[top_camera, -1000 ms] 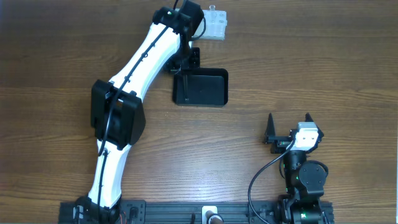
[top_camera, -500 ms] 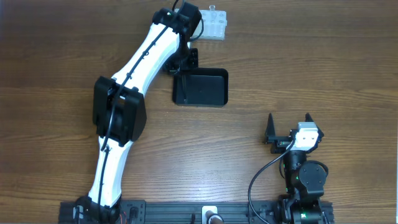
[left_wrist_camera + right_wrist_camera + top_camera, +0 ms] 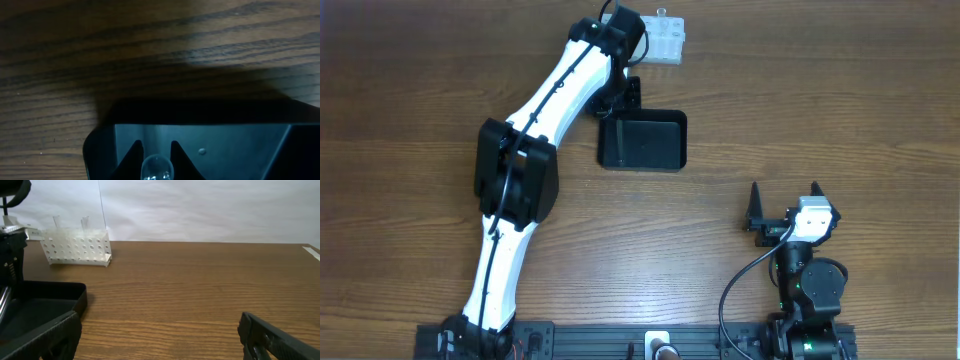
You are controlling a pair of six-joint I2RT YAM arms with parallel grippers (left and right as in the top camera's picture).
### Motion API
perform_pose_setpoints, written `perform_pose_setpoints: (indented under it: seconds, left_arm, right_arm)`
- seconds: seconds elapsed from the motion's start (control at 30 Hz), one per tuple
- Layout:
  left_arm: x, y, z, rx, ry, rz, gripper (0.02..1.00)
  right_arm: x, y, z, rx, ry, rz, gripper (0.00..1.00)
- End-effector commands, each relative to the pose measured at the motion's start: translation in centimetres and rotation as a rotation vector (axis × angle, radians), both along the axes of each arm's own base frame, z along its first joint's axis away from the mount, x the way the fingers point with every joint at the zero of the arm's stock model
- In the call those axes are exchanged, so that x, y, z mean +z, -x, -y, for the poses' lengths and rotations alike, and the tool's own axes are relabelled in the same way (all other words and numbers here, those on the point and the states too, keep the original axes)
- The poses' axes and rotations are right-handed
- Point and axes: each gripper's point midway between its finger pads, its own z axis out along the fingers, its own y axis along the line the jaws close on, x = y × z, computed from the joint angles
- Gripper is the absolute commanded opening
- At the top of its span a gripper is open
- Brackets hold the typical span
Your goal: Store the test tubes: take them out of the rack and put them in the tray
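Observation:
A black tray (image 3: 660, 150) lies at the middle back of the table, and behind it stands the white rack (image 3: 666, 40). In the right wrist view two clear tubes (image 3: 84, 223) stick up from the rack (image 3: 77, 247). My left gripper (image 3: 618, 112) hangs over the tray's left end. Seen from its own wrist, the left gripper (image 3: 155, 147) is shut on a clear test tube (image 3: 156, 167), whose rounded end points down into the tray (image 3: 240, 150). My right gripper (image 3: 785, 190) rests open near the front right, with nothing between its fingers.
Bare wooden tabletop (image 3: 820, 90) surrounds the tray and rack. The left arm's white links (image 3: 545, 110) run diagonally from the front left up to the tray. A white wall (image 3: 210, 205) stands behind the table.
The left arm's elbow has shifted slightly to the right while its gripper stays over the tray's left end. The right arm has not moved.

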Motion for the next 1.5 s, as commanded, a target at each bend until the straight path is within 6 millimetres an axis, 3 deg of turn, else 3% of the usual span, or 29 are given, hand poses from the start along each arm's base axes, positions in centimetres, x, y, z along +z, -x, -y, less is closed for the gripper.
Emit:
perform_pose_setpoints:
  seconds: [0.03,0.23,0.43,0.6,0.73,0.9,1.13,1.27,1.5]
  left_arm:
    - [-2.0,0.0,-0.3,0.017,-0.010,-0.036,0.038]
    - [-3.0,0.1,-0.3,0.015,-0.019,-0.053,0.047]
    - [-3.0,-0.4,0.0,0.015,-0.008,-0.030,0.261]
    - [-2.3,-0.4,0.4,0.008,-0.001,-0.017,0.382]
    - [0.5,-0.5,1.2,-0.007,0.024,0.038,0.397]
    - [6.6,-1.0,1.8,-0.017,0.067,0.167,0.457]
    - [14.2,-4.6,0.7,0.029,0.050,0.472,0.520]
    - [15.8,-7.6,0.1,0.040,0.022,0.608,0.612]
    - [14.9,-12.3,0.4,-0.001,0.016,0.749,0.790]
  right_arm:
    - [-0.1,0.0,0.1,-0.003,-0.003,0.000,0.991]
    - [-0.1,0.0,0.1,-0.002,-0.003,0.000,0.991]
    - [-0.1,0.0,0.1,-0.003,-0.003,0.000,0.993]
    - [-0.1,0.0,0.1,-0.003,-0.003,0.000,0.991]
    - [-0.1,0.0,0.1,-0.003,-0.003,0.000,0.991]
    - [-0.1,0.0,0.1,-0.003,-0.003,0.000,0.993]
    - [-0.1,0.0,0.1,-0.003,-0.003,0.000,0.993]
    - [-0.1,0.0,0.1,-0.002,-0.003,0.000,0.991]
    - [-0.1,0.0,0.1,-0.003,-0.003,0.000,0.993]
